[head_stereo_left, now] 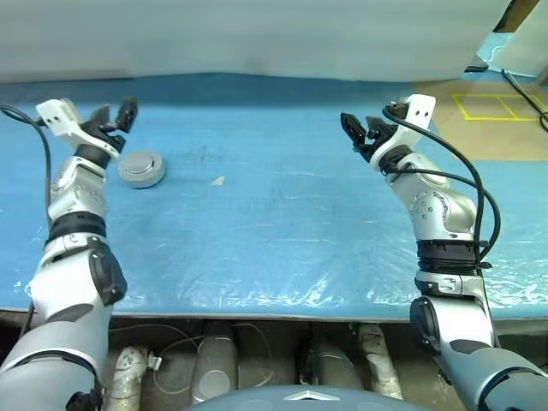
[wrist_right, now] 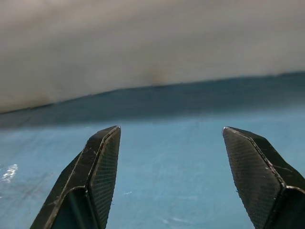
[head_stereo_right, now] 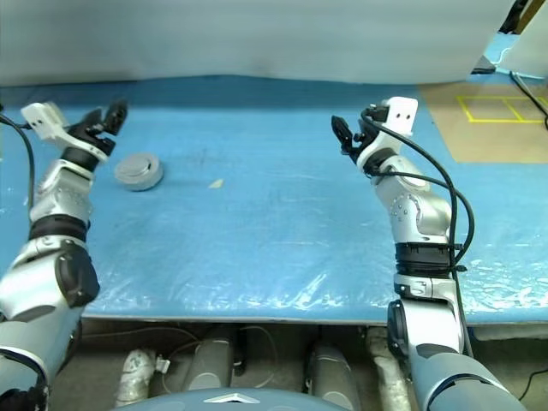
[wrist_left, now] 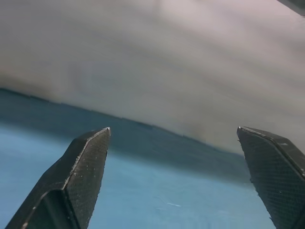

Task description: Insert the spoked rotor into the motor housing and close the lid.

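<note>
Assembly: one round grey disc, the lid (head_stereo_left: 141,168), is seen lying flat on the blue-covered desk (head_stereo_left: 282,223), pale face and small hub upward. The motor housing is judged to be beneath it, with the spoked rotor inside, though neither can be made out; the task is therefore judged done or nearly so.

Left claw: the left claw (head_stereo_left: 116,116) is held raised above the desk with its fingers spread wide and nothing between them, as the left wrist view confirms. It is judged to be held clear so the closed stack is not disturbed.

Right claw: the right claw (head_stereo_left: 359,132) is likewise lifted and spread, empty, and pointed toward the far edge.

Lid relative to claws: the lid lies just beside and below the left claw, apart from it, toward the desk's middle. It lies well apart from the right claw.

Other: a small pale scrap (head_stereo_left: 218,181) is seen near the lid.
</note>
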